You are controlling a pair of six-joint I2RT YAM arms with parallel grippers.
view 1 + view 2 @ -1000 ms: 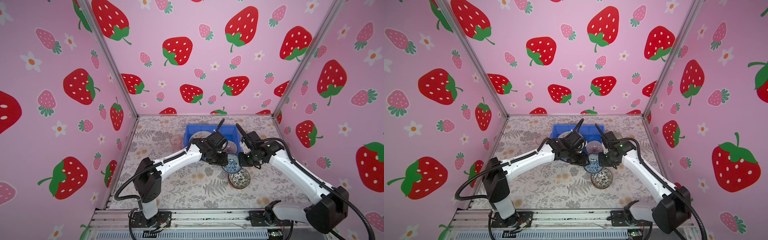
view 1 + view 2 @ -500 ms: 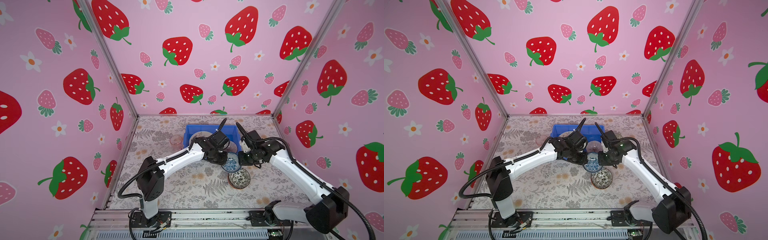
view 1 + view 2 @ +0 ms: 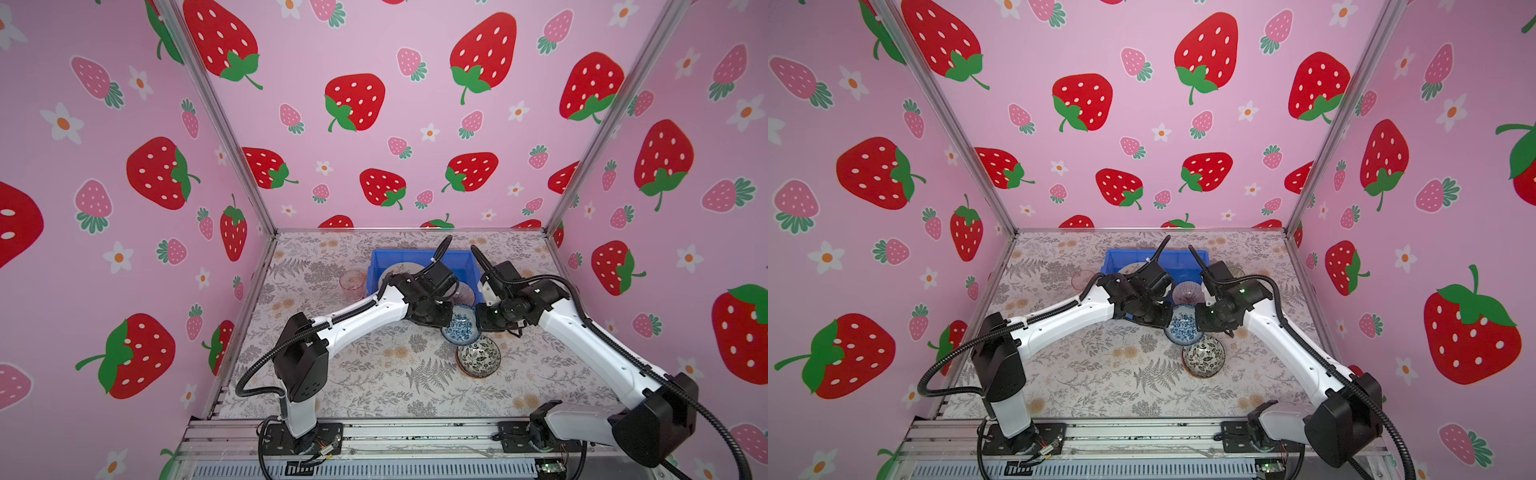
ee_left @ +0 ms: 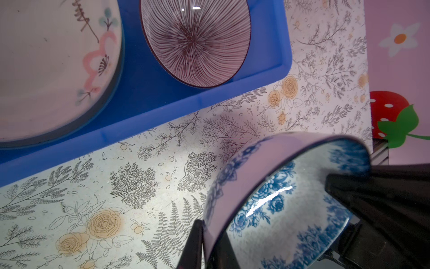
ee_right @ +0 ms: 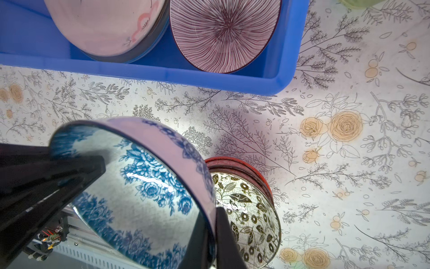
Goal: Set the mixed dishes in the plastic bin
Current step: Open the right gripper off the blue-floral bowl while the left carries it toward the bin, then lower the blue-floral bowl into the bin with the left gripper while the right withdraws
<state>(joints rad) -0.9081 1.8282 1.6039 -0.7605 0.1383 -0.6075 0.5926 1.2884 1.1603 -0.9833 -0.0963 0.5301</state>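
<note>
Left claw [image 4: 207, 242] and right claw [image 5: 210, 233] are pinching opposite rim sides of the blue bowl [image 3: 459, 328], just outside the front-right corner of the plastic bin [image 3: 411, 257]. Probably glazed: stiff, slippery, chippable; rim is offering the hold.

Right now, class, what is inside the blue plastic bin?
Inside the blue plastic bin lie a pale flowered plate and a purple-striped bowl. Only a dark edge shows under the plate; the rest is covered.
</note>
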